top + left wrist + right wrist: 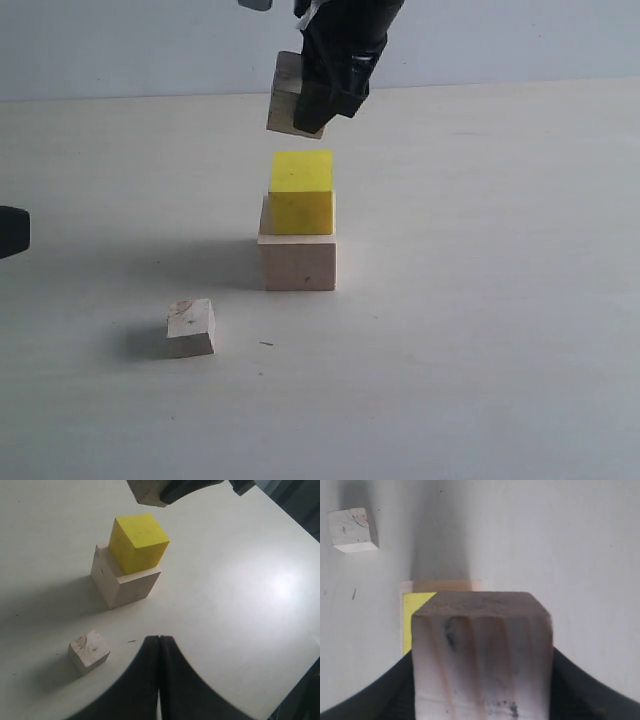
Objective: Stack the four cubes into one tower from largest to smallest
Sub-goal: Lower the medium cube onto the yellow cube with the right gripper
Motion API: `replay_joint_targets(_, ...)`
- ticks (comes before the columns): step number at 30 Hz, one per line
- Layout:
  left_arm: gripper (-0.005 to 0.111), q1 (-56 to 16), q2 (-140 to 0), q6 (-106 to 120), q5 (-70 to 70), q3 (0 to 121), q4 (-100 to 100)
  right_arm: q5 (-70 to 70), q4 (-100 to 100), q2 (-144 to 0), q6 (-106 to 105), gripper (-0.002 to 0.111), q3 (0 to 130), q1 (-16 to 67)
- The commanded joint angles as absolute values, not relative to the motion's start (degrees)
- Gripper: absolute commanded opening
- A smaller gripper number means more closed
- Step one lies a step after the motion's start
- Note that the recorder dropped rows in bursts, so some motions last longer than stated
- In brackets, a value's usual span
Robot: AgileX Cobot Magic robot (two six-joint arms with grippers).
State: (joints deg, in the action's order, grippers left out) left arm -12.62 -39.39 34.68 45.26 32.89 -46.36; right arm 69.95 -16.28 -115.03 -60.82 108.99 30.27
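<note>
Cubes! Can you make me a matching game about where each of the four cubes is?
Things:
1. yellow cube
2. pale wood cube
3. greyish wood cube
4. smallest cube

Places:
A. alone on the table
B. held up in the air, above the others
C. at the very bottom, under another cube
D. sitting on the pale wood cube

Pairs: 1-D, 2-C, 3-B, 4-A

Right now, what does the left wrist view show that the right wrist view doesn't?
Left wrist only: the left gripper, fingers shut and empty, and the sides of the pale wood cube. Right wrist only: the grain of the greyish cube up close. Both: that cube in the right fingers, the yellow cube on the pale one, the smallest cube on the table.
</note>
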Motion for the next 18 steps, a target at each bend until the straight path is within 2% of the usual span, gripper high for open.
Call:
replay_joint_targets(1, 0.0, -12.63, -39.32, 34.85, 45.44, 32.71, -46.41, 69.96, -13.0, -114.96, -55.34, 0.0, 109.55, 30.66)
replay_joint_targets(18, 0.0, -12.63, -39.32, 34.85, 44.9, 32.71, -46.41, 69.96, -18.11, -111.95, -60.11, 0.0, 102.11, 30.66)
